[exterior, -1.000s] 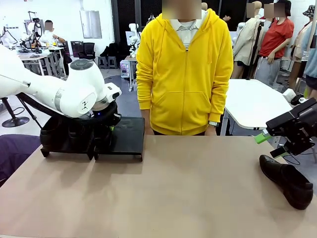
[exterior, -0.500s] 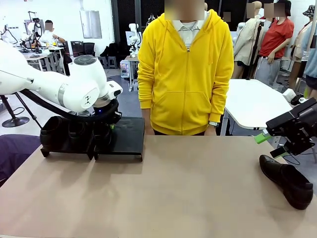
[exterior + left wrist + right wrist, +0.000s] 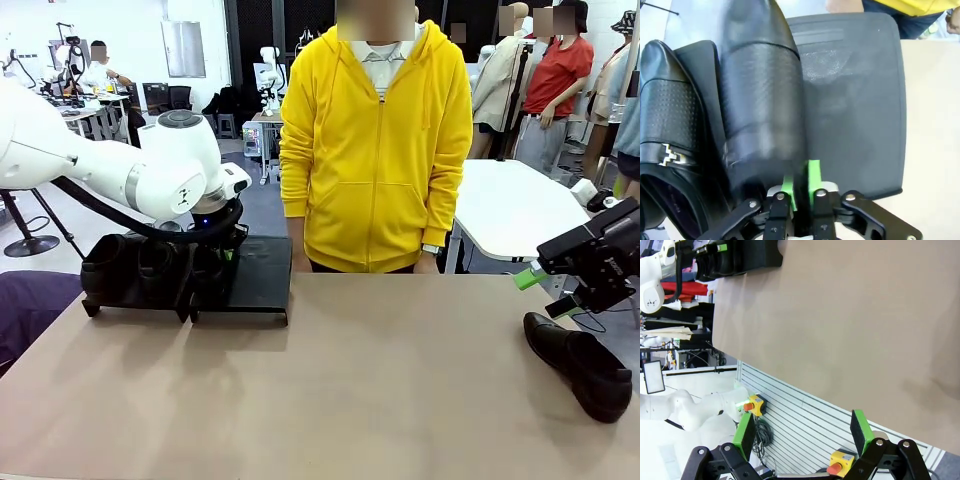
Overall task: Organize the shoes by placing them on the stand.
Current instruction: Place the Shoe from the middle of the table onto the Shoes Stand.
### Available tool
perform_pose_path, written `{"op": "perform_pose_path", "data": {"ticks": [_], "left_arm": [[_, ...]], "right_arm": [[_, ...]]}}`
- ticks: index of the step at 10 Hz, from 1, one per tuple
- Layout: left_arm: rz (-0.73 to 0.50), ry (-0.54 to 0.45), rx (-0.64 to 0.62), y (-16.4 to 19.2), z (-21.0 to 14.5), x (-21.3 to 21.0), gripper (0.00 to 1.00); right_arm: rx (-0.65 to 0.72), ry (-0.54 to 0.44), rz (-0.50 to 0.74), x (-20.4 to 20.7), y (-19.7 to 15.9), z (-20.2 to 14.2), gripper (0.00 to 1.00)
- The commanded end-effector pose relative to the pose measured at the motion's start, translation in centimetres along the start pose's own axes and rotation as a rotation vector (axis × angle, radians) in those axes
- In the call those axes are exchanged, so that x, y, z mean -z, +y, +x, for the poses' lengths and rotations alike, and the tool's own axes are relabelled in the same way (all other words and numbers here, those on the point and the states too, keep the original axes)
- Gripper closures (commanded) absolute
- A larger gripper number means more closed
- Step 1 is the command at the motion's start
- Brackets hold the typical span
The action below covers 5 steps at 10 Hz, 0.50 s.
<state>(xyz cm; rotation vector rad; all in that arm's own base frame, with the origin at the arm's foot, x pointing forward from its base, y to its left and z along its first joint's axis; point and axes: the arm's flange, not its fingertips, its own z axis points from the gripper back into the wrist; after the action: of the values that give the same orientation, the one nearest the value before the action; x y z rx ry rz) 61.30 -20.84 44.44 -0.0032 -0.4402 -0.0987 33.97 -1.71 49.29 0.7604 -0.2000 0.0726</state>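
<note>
At the left side of the table the stand [image 3: 255,270] sits near the far edge, and its left tray carries two shoes [image 3: 130,268] side by side; the left arm reaches over the middle of the stand, and the left gripper [image 3: 801,192] is low above the third shoe [image 3: 762,110], which lies on the inner side of the right tray; in the left wrist view the green pads [image 3: 813,175] are very near together at the heel rim of this shoe, but if they are clenching the leather or letting it go I cannot tell. The rest of the right tray is bare (room for one more shoe, as I judge). In the middle a person in a yellow hoodie [image 3: 375,150] stands behind the table. At the right side the last shoe [image 3: 580,365] lies on the tabletop, well apart from the stand; the right gripper [image 3: 803,432] hovers near above it with fingers spread wide, grasping nothing.

So three shoes are on the stand, or nearly; one is left to be brought across.
</note>
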Motion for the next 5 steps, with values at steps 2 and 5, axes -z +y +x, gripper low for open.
{"op": "perform_pose_path", "data": {"ticks": [2,5], "left_arm": [[0.015,-0.021,0.017,-0.25,0.87,-0.32,0.0],[0.019,-0.042,0.021,-0.51,0.68,-0.75,0.0]], "right_arm": [[-0.01,0.009,-0.001,-0.4,-0.08,0.15,0.0],[-0.01,0.009,-0.001,-0.4,-0.08,0.15,0.0]]}}
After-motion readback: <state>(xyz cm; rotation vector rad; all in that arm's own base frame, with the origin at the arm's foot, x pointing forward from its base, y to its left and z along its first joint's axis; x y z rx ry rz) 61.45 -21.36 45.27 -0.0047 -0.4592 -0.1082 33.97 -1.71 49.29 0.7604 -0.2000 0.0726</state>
